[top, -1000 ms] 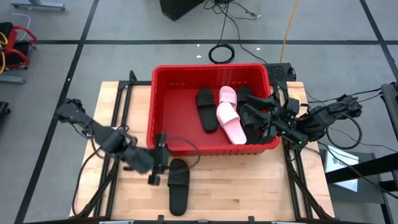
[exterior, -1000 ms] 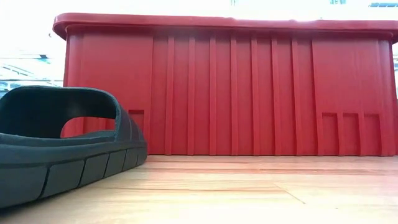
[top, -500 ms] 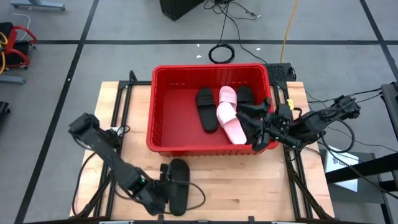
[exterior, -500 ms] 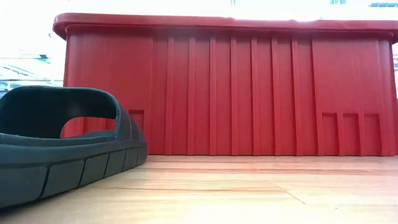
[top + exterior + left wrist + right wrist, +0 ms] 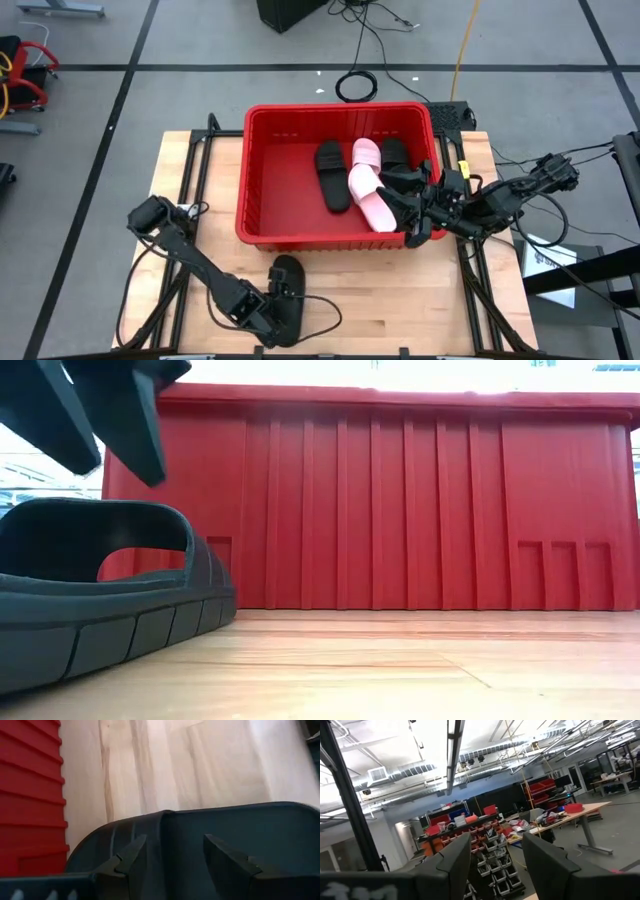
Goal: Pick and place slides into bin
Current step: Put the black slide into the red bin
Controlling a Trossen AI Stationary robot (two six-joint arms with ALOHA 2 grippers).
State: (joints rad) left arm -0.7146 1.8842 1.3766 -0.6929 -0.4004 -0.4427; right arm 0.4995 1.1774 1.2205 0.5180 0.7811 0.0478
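Note:
One black slide (image 5: 291, 275) lies sole down on the wooden table, near its front edge; it also shows in the low view (image 5: 90, 610). My left gripper (image 5: 272, 303) is open just above its wide strap (image 5: 240, 825), one finger on either side of the strap's top and clear of it in the low view (image 5: 100, 415). The red bin (image 5: 262, 235) holds a black slide (image 5: 332, 175), pink slides (image 5: 370, 195) and more black ones (image 5: 395, 152). My right gripper (image 5: 405, 205) is open and empty over the bin's right near corner; its wrist view (image 5: 495, 860) looks out into the room.
The bin's near wall (image 5: 400, 510) stands just beyond the slide. Bare wooden table top (image 5: 400, 300) lies to the right of the slide. Cables (image 5: 355, 85) lie on the floor beyond the table's far edge.
My left gripper has swung from beside the bin's near wall toward the table's near edge and come down over the black slide, its fingers now showing in the low view. The slide has not moved.

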